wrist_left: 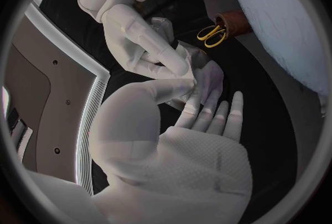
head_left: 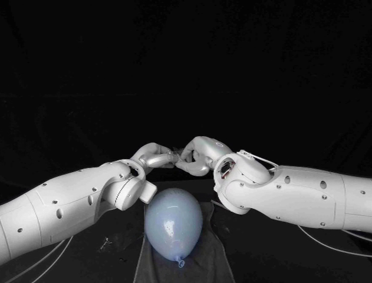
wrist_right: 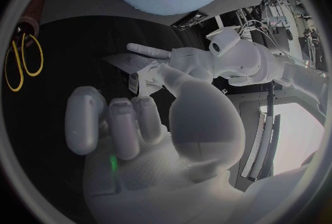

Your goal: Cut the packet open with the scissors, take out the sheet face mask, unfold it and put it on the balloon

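Nearest the robot, the balloon (head_left: 174, 219) lies on a grey cloth (head_left: 210, 259) spread over the black worktop (head_left: 266, 266). It is pale blue and egg-shaped, and its knot points back at the robot. Nothing covers it.

Just beyond its far end the two hands meet above the worktop, fingertips together. The left hand (head_left: 156, 155) comes in from one side and the right hand (head_left: 198, 153) from the other, both clear of the balloon.

Between them is the packet (wrist_right: 126, 65), a flat grey sachet with a white printed label on one corner. In the right wrist view the left hand grips its far edge, with one finger stretched straight out over the top. In its own wrist view most of the left fingers (wrist_left: 220, 116) are spread and extended, with the thumb closed toward the right hand's fingertips.

The right hand seems to pinch the labelled corner with its thumb, though the contact is partly hidden. The rest of its fingers (wrist_right: 122, 124) are curled in toward the palm.

Farther off, the scissors (wrist_left: 211, 36) sit well apart from both hands. Their yellow handles stick out of a brown holder (wrist_left: 232, 22) close to the balloon's side, and the blades cannot be made out.
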Controlling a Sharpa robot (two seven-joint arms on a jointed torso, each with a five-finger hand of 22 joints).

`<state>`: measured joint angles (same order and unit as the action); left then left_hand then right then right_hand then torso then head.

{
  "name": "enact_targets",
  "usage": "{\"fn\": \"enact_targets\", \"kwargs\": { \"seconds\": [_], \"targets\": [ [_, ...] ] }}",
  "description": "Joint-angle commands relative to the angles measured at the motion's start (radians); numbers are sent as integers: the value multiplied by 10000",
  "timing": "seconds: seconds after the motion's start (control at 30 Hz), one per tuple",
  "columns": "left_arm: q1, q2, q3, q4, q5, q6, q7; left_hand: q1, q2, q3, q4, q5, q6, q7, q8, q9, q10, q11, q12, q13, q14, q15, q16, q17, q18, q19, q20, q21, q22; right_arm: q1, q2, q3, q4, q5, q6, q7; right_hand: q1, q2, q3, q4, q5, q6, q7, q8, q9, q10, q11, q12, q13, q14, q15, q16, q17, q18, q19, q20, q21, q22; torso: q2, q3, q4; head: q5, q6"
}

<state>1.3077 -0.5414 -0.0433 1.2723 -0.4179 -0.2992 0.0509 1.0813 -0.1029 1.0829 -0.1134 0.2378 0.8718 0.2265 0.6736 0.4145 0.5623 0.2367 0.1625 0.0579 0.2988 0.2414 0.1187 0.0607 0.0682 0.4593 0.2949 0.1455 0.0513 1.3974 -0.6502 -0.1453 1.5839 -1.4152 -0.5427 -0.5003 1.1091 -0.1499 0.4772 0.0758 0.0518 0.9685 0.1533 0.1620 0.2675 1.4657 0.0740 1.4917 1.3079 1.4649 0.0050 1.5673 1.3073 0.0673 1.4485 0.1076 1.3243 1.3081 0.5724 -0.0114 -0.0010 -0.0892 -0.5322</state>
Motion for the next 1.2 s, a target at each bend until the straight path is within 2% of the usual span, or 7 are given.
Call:
{"fn": "enact_targets", "kwargs": {
  "seconds": [0.03, 0.4, 0.5, 0.67, 0.8, 1.07, 1.2],
  "targets": [
    [16, 10, 15, 45, 50, 152, 109, 24, 97, 239, -163, 68, 124, 90, 273, 11, 21, -3, -41, 8, -40, -12, -39, -14, -81, -23, -4, -34, -14, -14, 39, 3, -45, -317, 5, -328, 120, 25, -1, 107, -36, -95, 0, -35, -11, 479, -46, -53, 1904, 1059, -69, 35, 2635, -70, -9, -67, -67, 1088, 3, 5, -6, 11, 1],
    [16, -10, 15, 43, 49, 148, 107, 24, 98, 244, -167, 88, 125, 85, 278, 10, 39, -3, -38, 10, -35, -12, -44, -14, -82, -28, -4, -44, -15, -22, -1, 3, -83, -304, 152, -397, 199, 149, -47, 257, -33, -87, 7, -36, -18, 473, -41, -62, 1897, 1059, -65, 35, 2635, -66, -11, -64, -93, 1077, -4, 10, -9, 10, -30],
    [16, -3, 15, 47, 49, 155, 113, 24, 98, 244, -167, 88, 125, 85, 278, 10, 39, -3, -38, 10, -35, -12, -44, -14, -82, -28, -4, -44, -15, -22, 9, 3, -130, -227, 266, -402, 271, 279, -51, 365, -30, -69, 8, -30, -21, 474, -40, -60, 1899, 1059, -63, 35, 2635, -63, -14, -62, -114, 1068, -6, 11, -7, 17, -36],
    [16, 6, 15, 56, 47, 161, 122, 24, 98, 250, -171, 109, 127, 81, 282, 9, 37, -5, -40, 9, -36, -11, -51, -16, -82, -33, -4, -52, -16, -23, 24, 3, -202, -18, 433, -382, 550, 697, 84, 519, -35, 16, -12, 9, -18, 490, -58, -36, 1921, 1059, -75, 35, 2635, -63, -5, -66, -125, 1072, 2, 8, -13, -3, -48],
    [16, 9, 15, 75, 46, 171, 127, 21, 94, 256, -177, 147, 134, 75, 291, 9, 60, -8, -37, 11, -21, -11, -55, -15, -82, -32, -4, -62, -17, -23, 57, 3, -275, 147, 544, -357, 736, 851, 183, 537, -35, 79, -37, 44, -8, 502, -79, -19, 1936, 1059, -91, 35, 2635, -62, -2, -80, -134, 1073, 2, 4, -1, -14, -62],
    [17, 32, 15, 99, 46, 191, 134, 18, 90, 260, -182, 177, 141, 70, 299, 9, 62, -9, -39, 11, -22, -10, -63, -17, -81, -37, -4, -72, -17, -36, 168, 3, -363, 351, 713, -253, 765, 840, 179, 537, -37, 103, -42, 58, -3, 504, -83, -16, 1939, 1059, -95, 35, 2635, -62, -3, -83, -138, 1072, -6, -1, -2, -26, -79],
    [17, 44, 15, 96, 46, 193, 135, 18, 90, 260, -182, 177, 141, 70, 299, 9, 62, -9, -39, 11, -22, -10, -63, -17, -81, -37, -4, -72, -17, -54, 200, 3, -366, 404, 732, -208, 781, 753, 124, 553, -38, 132, -46, 75, 2, 506, -88, -14, 1941, 1059, -101, 35, 2635, -64, 3, -89, -132, 1079, -3, 3, -1, -27, -86]
  ]
}}
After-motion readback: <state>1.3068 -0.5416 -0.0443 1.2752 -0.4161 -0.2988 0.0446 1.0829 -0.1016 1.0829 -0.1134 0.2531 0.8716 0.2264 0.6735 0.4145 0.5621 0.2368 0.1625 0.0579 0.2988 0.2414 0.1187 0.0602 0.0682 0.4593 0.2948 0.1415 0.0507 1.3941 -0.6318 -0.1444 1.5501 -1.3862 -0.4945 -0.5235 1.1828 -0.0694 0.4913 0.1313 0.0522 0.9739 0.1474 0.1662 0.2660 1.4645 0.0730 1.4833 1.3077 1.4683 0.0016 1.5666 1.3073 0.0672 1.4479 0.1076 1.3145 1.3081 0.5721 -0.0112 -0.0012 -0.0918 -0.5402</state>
